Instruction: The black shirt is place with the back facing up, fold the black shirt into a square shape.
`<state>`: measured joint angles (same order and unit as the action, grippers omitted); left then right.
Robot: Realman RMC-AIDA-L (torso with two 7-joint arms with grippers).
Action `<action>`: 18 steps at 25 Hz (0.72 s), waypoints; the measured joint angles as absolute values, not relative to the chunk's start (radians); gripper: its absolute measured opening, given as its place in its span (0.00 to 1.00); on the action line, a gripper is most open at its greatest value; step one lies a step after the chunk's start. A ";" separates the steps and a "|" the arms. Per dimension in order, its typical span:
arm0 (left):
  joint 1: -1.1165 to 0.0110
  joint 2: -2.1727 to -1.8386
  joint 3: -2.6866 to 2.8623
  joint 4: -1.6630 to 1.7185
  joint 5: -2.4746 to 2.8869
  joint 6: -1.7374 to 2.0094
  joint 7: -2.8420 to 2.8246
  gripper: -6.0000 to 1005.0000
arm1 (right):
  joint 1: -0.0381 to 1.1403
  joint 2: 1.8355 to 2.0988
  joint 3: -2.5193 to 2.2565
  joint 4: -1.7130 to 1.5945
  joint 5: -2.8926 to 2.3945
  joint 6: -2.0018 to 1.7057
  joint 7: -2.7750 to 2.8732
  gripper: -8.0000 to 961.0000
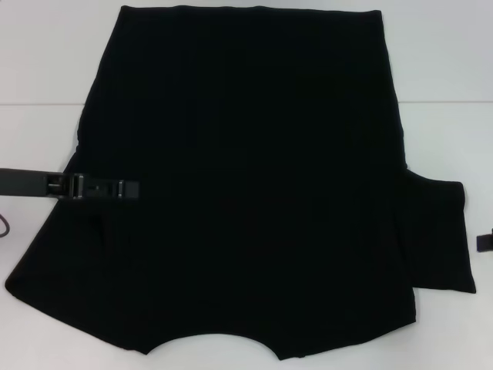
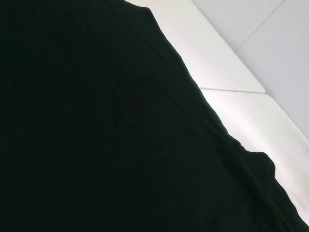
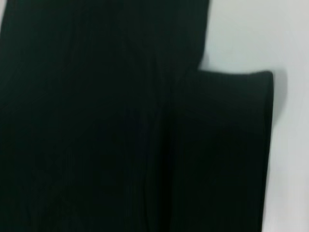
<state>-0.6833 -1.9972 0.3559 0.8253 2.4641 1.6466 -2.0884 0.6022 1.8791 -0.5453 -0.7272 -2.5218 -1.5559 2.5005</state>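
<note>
Shirt: one black shirt [image 1: 254,177] lies flat, covering most of the white table [image 1: 46,69]; one sleeve [image 1: 439,235] sticks out at 3 o'clock.
Left gripper [image 1: 132,188]: one, reaching in from 9 o'clock over the shirt's left part; whether its fingers are parted or closed, I cannot tell.
Right gripper [image 1: 485,241]: one, barely showing at the 3 o'clock edge; finger state unclear.

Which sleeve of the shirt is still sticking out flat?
The sleeve on the robot's right lies spread flat on the table; the black shirt's left side shows none.
</note>
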 joint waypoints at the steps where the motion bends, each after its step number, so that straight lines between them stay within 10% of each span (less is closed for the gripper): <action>1: -0.684 -1.998 0.356 0.825 2.463 1.643 -2.089 0.59 | 0.604 1.884 -0.547 -0.726 -2.532 -1.548 2.502 0.46; 18: -0.687 -2.003 0.356 0.813 2.463 1.601 -2.091 0.59 | 0.620 1.922 -0.575 -0.699 -2.586 -1.497 2.503 0.46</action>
